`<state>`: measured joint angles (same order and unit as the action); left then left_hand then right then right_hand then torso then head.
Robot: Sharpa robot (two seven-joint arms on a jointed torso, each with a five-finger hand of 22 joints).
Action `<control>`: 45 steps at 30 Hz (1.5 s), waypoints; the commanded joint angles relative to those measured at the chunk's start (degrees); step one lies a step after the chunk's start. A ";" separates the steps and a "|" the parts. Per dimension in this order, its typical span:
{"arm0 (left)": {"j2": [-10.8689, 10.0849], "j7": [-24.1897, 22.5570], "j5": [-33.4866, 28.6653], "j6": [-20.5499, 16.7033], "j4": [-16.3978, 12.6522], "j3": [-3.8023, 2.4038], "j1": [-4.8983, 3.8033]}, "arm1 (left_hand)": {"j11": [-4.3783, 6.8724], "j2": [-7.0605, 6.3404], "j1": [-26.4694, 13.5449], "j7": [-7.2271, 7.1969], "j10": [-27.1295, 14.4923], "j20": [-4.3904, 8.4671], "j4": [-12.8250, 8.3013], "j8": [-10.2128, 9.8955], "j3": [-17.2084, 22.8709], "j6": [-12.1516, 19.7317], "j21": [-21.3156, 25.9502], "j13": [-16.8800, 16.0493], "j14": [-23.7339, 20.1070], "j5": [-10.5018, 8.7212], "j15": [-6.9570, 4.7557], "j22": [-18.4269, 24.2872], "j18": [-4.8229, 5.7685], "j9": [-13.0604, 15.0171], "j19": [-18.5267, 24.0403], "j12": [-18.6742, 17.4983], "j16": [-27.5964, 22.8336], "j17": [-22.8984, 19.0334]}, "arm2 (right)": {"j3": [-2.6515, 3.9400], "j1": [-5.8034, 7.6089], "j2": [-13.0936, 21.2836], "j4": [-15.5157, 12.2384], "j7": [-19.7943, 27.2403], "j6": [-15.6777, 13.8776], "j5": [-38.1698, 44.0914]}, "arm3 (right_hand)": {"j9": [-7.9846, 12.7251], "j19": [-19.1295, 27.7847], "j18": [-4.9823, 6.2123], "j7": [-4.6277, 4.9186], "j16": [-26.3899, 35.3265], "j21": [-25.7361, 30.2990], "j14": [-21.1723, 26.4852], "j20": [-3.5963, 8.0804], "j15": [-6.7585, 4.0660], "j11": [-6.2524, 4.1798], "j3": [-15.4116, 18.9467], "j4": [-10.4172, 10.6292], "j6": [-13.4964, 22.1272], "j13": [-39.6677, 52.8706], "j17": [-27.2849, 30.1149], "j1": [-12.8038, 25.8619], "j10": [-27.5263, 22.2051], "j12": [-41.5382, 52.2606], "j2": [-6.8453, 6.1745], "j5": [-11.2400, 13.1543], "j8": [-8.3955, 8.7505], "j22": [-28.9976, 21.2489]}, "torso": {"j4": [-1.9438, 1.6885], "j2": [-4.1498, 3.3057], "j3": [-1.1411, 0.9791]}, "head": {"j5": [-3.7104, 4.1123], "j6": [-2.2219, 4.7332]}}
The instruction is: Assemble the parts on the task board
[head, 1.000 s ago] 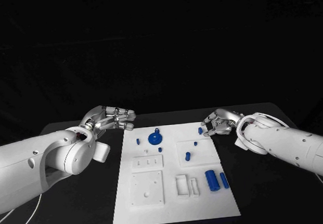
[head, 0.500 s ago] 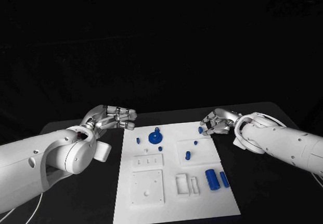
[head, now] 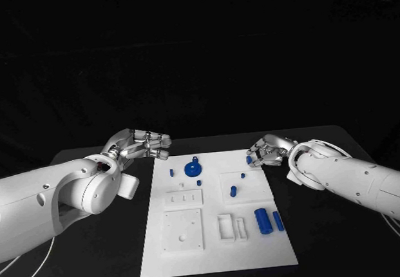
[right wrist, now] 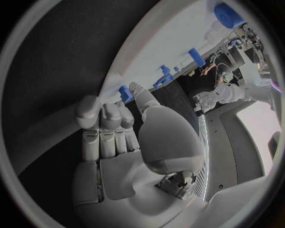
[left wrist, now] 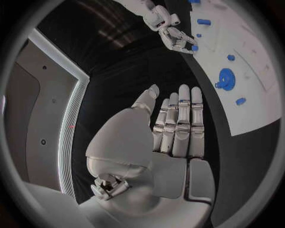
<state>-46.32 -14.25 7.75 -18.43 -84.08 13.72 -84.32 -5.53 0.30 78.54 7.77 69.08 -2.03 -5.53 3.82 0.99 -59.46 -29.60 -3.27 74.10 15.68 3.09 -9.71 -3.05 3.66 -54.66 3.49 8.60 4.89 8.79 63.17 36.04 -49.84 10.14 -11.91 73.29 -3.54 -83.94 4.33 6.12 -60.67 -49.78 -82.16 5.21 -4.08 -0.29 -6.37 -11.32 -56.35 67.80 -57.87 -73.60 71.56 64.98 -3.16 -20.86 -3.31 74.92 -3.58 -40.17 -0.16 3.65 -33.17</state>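
Observation:
The white task board (head: 218, 240) lies in the middle of the black table. Blue parts on it include a round disc with a knob (head: 192, 171), small pegs (head: 232, 191) and two cylinders (head: 261, 221) near its right side. My right hand (head: 266, 151) hovers at the board's far right edge, fingers part curled, holding nothing. Its fingertips are right beside a small blue piece (head: 248, 161), also seen as the blue piece (right wrist: 124, 92) just past the thumb. My left hand (head: 143, 145) hangs off the board's far left corner with its fingers (left wrist: 178, 118) straight and nothing in them.
The board has raised white blocks and slots (head: 183, 231) in its near half. Bare black table (head: 106, 249) lies on both sides of the board, under my white forearms. The right hand (left wrist: 172, 35) also appears in the left wrist view.
My right hand has crept slightly left, closer to the small blue piece at the board's far right edge. The left hand has barely moved.

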 commanded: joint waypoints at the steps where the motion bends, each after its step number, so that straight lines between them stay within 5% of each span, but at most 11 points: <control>1: 0.11 -0.52 0.29 0.84 -0.18 -0.05 -0.04 | -0.06 -0.49 0.06 0.10 -0.38 -0.16 -0.09 -0.12 0.37 0.12 -0.12 -0.09 0.22 0.24 0.14 -0.05 0.05 0.03 0.36 -0.14 -0.20 0.06 | -0.02 -0.05 -0.37 0.37 0.23 0.33 0.02 | 0.06 -1.30 0.49 -0.04 -0.11 -0.25 0.02 0.00 -0.04 0.08 -0.42 -0.03 -0.20 0.11 -0.06 0.42 0.00 0.06 0.31 0.46 -0.16 6.02 | 0.06 0.02 -0.02 | -0.10 -0.06; 21: 0.26 -0.38 0.32 0.93 -0.41 -0.06 -0.04 | -0.06 -0.49 0.06 0.10 -0.38 -0.16 -0.09 -0.12 0.37 0.12 -0.12 -0.09 0.22 0.24 0.14 -0.05 0.05 0.03 0.36 -0.14 -0.20 0.06 | -0.14 -0.32 -1.20 1.26 0.22 0.85 0.31 | -0.02 -1.23 0.47 -0.30 -0.33 -0.66 -0.05 -0.07 0.07 0.28 -8.30 -1.21 -6.20 0.53 -0.28 1.78 0.06 0.71 1.87 7.85 -0.22 6.05 | 0.14 0.04 -0.11 | -0.15 -0.33; 37: 0.44 -0.36 0.32 1.00 -0.38 -0.06 -0.04 | -0.05 -0.41 -0.04 0.09 -0.39 -0.17 -0.04 -0.11 0.43 0.12 -0.25 -0.09 0.23 0.26 0.14 -0.07 0.05 0.03 0.45 -0.14 -0.18 0.07 | -0.16 -0.44 -1.35 1.05 -0.25 -0.80 0.46 | -0.06 -1.24 0.39 -0.90 -0.39 -0.86 -0.10 0.10 -0.15 -0.07 -10.35 -0.69 -8.29 0.67 -0.36 2.13 0.22 0.94 1.85 9.07 -0.25 6.07 | 0.15 0.06 -0.12 | 0.14 -0.21; 45: 0.43 0.05 0.44 1.31 -0.35 -0.06 -0.04 | 0.07 -0.17 -0.21 0.02 -0.05 -0.16 0.20 -0.10 0.52 0.05 -0.33 -0.09 0.26 0.26 0.11 -0.07 0.05 0.04 0.48 -0.12 -0.15 0.08 | -0.16 -0.62 -0.90 -0.91 -0.80 -7.07 -1.45 | -0.06 -1.42 0.40 -1.13 -0.77 -1.11 -0.27 0.28 -0.33 -0.29 -11.35 -0.20 -8.91 0.68 -0.82 2.59 0.38 0.92 1.78 7.17 -0.24 6.11 | 0.28 0.08 -0.17 | 0.20 -0.13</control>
<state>-45.99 -14.11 7.94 -18.12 -84.32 13.71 -84.33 -5.53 0.30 78.54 7.77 69.08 -2.25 -5.37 3.82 1.15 -59.46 -29.60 -3.27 74.10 15.68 3.09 -9.74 -3.05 3.66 -54.45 3.49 8.60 4.89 8.64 62.58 35.08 -50.44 9.75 -15.09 72.86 -3.51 -83.94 4.29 5.00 -61.23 -50.57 -82.24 5.21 -4.15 -0.40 -17.56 -11.59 -64.91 68.45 -58.68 -71.38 71.90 65.69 -1.43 -13.54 -3.35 74.91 -3.39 -40.10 -0.30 3.84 -33.28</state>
